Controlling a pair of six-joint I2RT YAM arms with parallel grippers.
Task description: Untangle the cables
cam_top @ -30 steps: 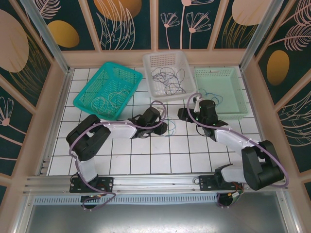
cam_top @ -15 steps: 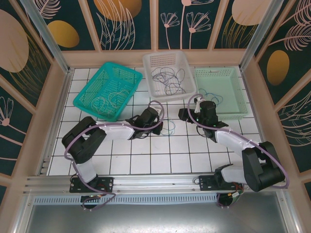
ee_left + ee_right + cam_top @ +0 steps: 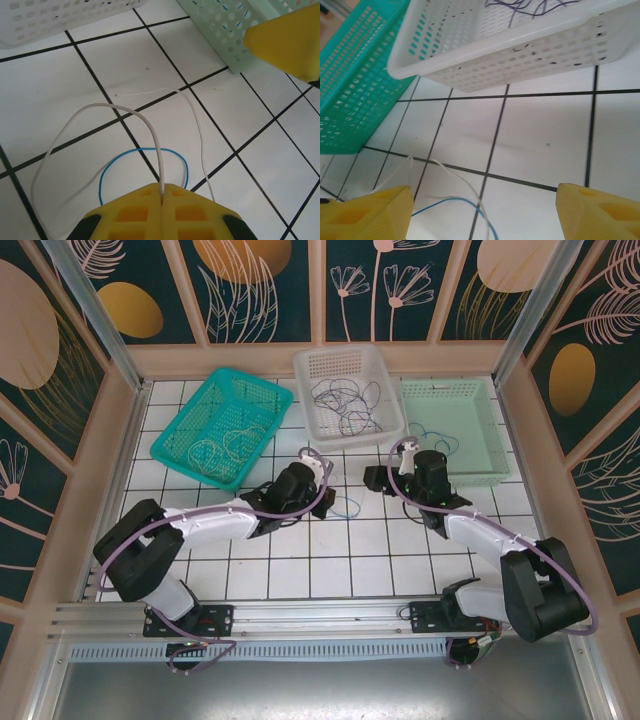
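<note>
The pale cable [image 3: 127, 109] is pinched in the clenched left gripper [image 3: 163, 189] above the table [image 3: 60, 90], with the blue cable [image 3: 142, 150] looped beneath and the right gripper [image 3: 482, 207] held wide open, and stuff this light, floppy and thin is probably best grabbed gently at 1 loop's crown.

Each arm is built from black joint housings joined by pale grey links, as seen on the left arm [image 3: 215, 520] and the right arm [image 3: 480, 530]. A purple cable [image 3: 329, 485] is routed along the outside of each arm, with a loose loop just behind the end effector. The left gripper [image 3: 162, 186] and the right gripper [image 3: 482, 210] are fitted with yellow fingers [image 3: 135, 212]. Rectangular recesses are moulded into the finger faces. Black shoulders [image 3: 90, 227] are set to either side just behind the left fingers. The wrist housing directly behind each gripper is black. Black bases [image 3: 190, 618] are fitted at the ends farthest from the end effectors.
</note>
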